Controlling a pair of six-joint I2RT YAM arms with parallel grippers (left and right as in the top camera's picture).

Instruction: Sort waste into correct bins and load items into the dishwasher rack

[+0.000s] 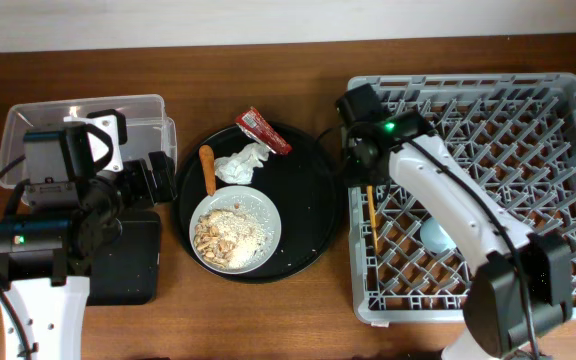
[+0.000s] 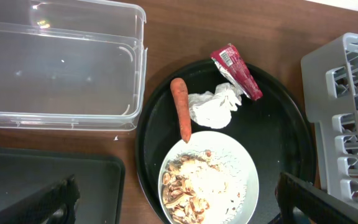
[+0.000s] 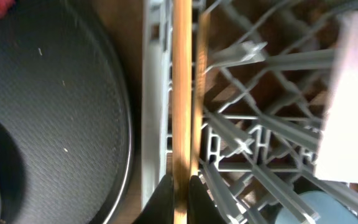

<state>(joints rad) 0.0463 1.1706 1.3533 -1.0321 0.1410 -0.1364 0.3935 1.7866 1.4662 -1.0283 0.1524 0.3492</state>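
Note:
A white bowl (image 1: 235,230) of beige food scraps (image 2: 197,183) sits on the round black tray (image 1: 308,215), with an orange carrot stick (image 1: 207,170), a crumpled tissue (image 1: 243,163) and a red wrapper (image 1: 263,130). My left gripper (image 2: 185,208) is open and empty, to the left of the bowl. My right gripper (image 3: 179,199) is shut on the wooden chopsticks (image 3: 182,93), which lie along the left edge of the grey dishwasher rack (image 1: 528,130). The chopsticks also show in the overhead view (image 1: 371,215). A light-blue cup (image 1: 436,235) sits in the rack.
The clear tub (image 1: 83,125) stands empty at the back left. The shallow black tray (image 1: 133,265) lies in front of it, under my left arm. Bare wooden table lies between the round tray and the rack.

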